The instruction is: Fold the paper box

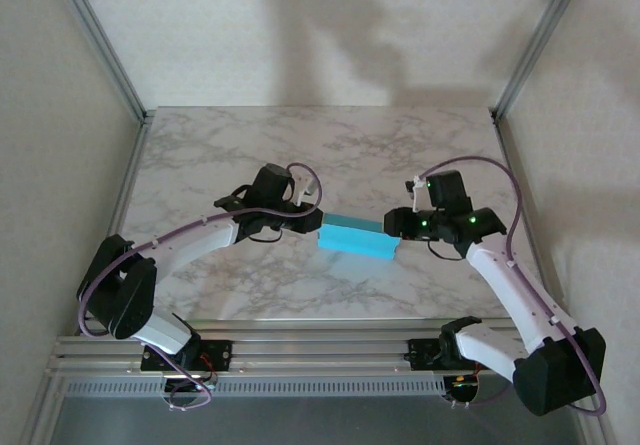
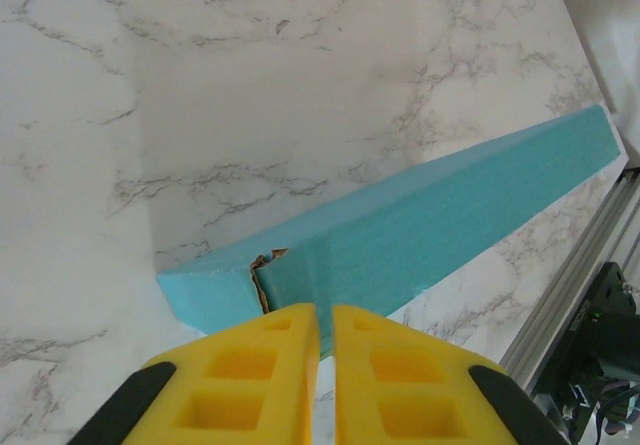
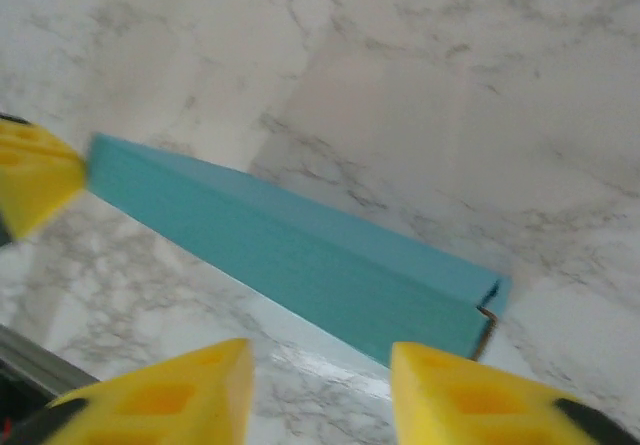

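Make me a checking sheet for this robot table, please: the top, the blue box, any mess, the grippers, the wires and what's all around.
Surface: white, grey-veined marble-look table; no stains seen.
Job's things: long turquoise-blue paper box, folded into a slim shape, stretched between the two grippers; one corner by the left gripper looks ragged.
Clutter: nothing seen.
Grippers: left gripper, jaws nearly closed, seemingly pinching the box's end; right gripper, jaws open, at the other end, not gripping.
Cables: purple cables loop along both arms, away from the box.
Surroundings: silver metal frame posts, pale walls, slotted metal rail at the near edge.
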